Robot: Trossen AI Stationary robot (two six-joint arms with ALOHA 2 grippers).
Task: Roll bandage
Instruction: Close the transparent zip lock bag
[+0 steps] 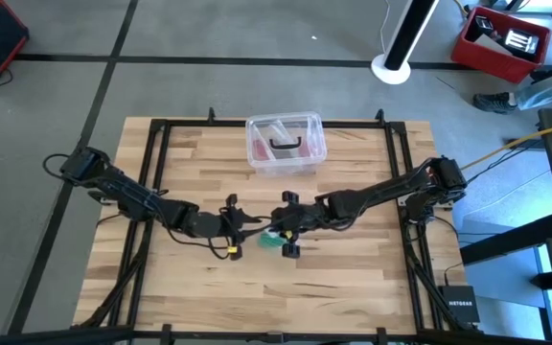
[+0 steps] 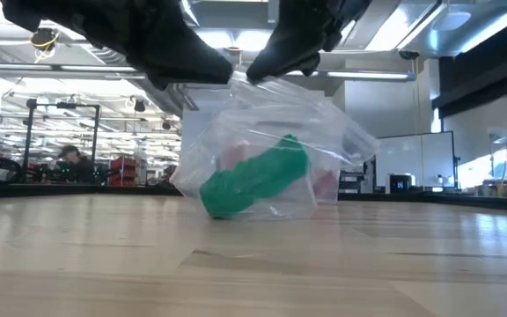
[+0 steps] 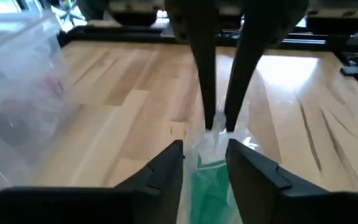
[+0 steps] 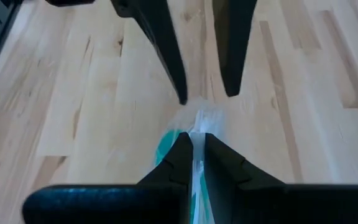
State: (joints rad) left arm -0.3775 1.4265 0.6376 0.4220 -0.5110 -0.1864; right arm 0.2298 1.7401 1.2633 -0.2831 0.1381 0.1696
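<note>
The teal-green bandage [image 2: 253, 180] lies as a loose roll inside a clear plastic bag [image 2: 324, 141] at the table's middle. The bandage also shows in the high view [image 1: 269, 241]. My right gripper [image 4: 197, 146] is shut on the bag's top edge. My left gripper [image 3: 205, 155] faces it from the table's left [image 1: 255, 226]. It is open, with one finger on either side of the bag's top; I cannot tell whether they touch it. The bag's lower end appears to rest on the table. My right gripper pinches the bag's top edge [image 4: 199, 121] between its two fingers. It comes from the table's right, slanting down. The bag hangs below the fingers with the bandage tilted inside, its lower end [image 2: 223, 210] at the table top.
A clear plastic box [image 1: 286, 144] with pinkish contents stands at the table's far middle and shows close by in the left wrist view [image 3: 17, 81]. Bare wood lies all around the bag. A black frame runs along the table's edges [image 1: 161, 125].
</note>
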